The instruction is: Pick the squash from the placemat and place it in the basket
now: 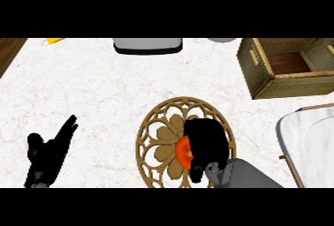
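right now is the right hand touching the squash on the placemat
Touching. The head view shows the right hand lying over the orange squash on the placemat, no gap visible between them.

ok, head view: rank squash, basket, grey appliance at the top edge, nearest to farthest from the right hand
1. squash: under the right hand, on the placemat.
2. basket: up and to the right, on the counter's far right.
3. grey appliance: top centre, about as far as the basket; too close to call.

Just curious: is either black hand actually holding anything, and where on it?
The right hand covers the orange squash on the round golden placemat; whether it grips it cannot be told. The left hand holds nothing.
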### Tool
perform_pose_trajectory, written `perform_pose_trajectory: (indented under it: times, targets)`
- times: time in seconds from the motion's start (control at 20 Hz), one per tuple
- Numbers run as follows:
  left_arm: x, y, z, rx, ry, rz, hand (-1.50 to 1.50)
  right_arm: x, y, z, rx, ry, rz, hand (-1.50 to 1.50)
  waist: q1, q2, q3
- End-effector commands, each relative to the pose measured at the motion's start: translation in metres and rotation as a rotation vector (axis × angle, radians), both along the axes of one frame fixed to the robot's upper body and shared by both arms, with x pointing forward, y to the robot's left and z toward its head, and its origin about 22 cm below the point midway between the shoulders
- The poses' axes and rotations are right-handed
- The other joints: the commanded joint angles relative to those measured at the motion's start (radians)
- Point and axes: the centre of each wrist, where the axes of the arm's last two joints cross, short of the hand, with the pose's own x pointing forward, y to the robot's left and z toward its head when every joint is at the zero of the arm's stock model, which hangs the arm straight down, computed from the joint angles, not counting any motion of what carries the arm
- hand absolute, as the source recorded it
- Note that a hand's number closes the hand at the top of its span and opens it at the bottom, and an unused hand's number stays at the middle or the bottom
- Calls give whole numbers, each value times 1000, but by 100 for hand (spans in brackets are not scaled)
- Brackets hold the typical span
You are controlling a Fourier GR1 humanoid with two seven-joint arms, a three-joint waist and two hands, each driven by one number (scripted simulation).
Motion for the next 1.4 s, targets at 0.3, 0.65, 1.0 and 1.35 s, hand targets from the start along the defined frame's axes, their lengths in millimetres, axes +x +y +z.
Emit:
perform_pose_trajectory:
  times: [0.3,0.65,1.0,1.35]
  targets:
    - [-6,-8,-23,-28,162,32,0,1,-28,87,183,-195,61,150,-9,13,-17]
    - [-19,3,-22,-31,143,50,0,-13,-49,164,743,-535,-85,150,-7,11,-17]
    - [-24,-1,-24,-20,148,49,0,-12,-100,242,748,-651,-219,150,-6,9,-18]
    - [-17,-12,-26,-20,147,20,0,13,-140,304,780,-711,-327,150,-1,11,-19]
